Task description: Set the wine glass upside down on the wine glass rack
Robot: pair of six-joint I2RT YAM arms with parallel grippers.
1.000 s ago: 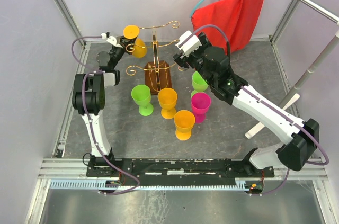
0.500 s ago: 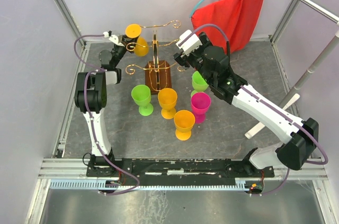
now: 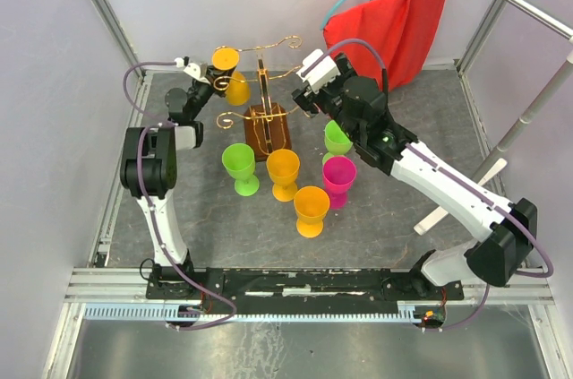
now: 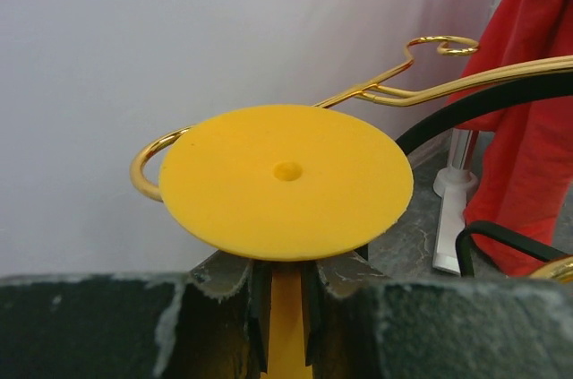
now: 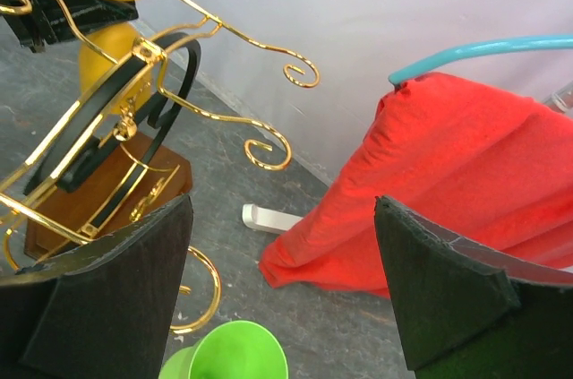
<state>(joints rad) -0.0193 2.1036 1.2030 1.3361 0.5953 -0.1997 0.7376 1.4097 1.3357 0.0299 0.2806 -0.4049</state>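
Left wrist view showed the left tool [image 4: 286, 307] pinching the stem of the orange wine glass [image 4: 286, 182], which was turned upside down, its foot just above the tool. A gold scroll arm of the wine glass rack [image 4: 394, 88] curved close behind the foot. Whether the stem sat in the arm was unclear, so hanging and release seemed left to do. The right tool [image 5: 286, 280] stood spread, holding nothing.

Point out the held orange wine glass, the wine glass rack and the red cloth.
orange wine glass [image 4: 286, 182], left wrist view, on its round foot.
wine glass rack [image 3: 277, 133], top view, on its wooden base.
red cloth [image 3: 398, 25], top view, on its middle.
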